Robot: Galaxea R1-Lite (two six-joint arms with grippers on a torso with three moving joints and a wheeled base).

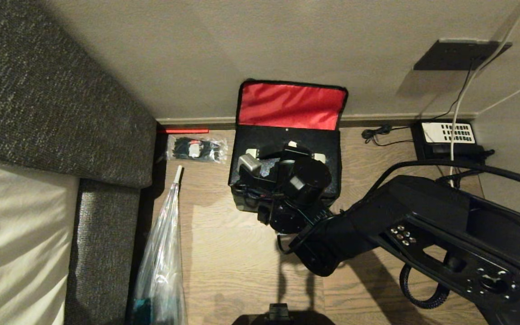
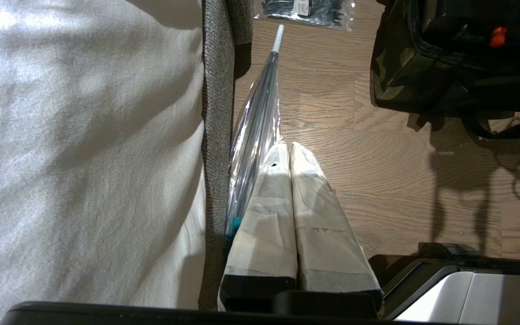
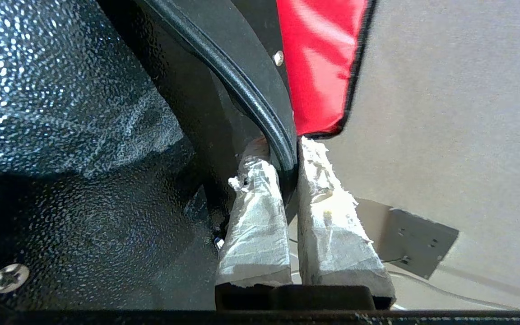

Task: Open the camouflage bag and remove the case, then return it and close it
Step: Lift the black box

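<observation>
Oak-grain floor (image 1: 224,253); speckled hard case (image 3: 70,135), handle in right hand (image 3: 282,158).

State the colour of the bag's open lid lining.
Bright red lining, clearest in the head view.

The head camera is looking steeply down from high above the wood-plank floor (image 1: 224,253), facing the beige wall at twelve o'clock. The left wrist camera is sitting low beside the grey woven sofa (image 2: 217,90), facing the same wall; both are taking in the clear packet of black zip ties (image 1: 198,149). The right wrist camera is pressing close against the speckled black hard case (image 3: 61,135), sharing the bag's red lid lining (image 3: 318,63) with the head view.
</observation>
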